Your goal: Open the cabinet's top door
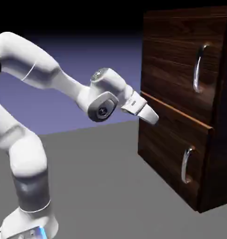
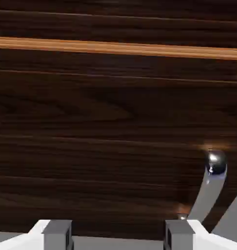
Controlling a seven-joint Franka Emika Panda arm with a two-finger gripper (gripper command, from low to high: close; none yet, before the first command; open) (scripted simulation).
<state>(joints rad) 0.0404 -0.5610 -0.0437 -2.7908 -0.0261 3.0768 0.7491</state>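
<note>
The cabinet [image 1: 180, 140] of dark brown wood grain stands at the exterior view's right. Its top door [image 1: 173, 60] carries a long curved silver handle [image 1: 198, 68]; the shorter lower door [image 1: 166, 149] has a shorter handle [image 1: 186, 164]. My gripper [image 1: 152, 115] hangs at the cabinet's left front edge, level with the seam between the two doors and well left of and below the top door's handle. In the hand view the gripper [image 2: 118, 237] is open with nothing between its fingertips [image 2: 57, 233]. Dark wood fills that view, with a light strip [image 2: 115, 48] and a silver handle [image 2: 210, 188] at lower right.
The grey floor [image 1: 96, 182] stretches in front of the cabinet. My white arm [image 1: 50, 74] reaches in from the exterior view's left, its base at the lower left corner.
</note>
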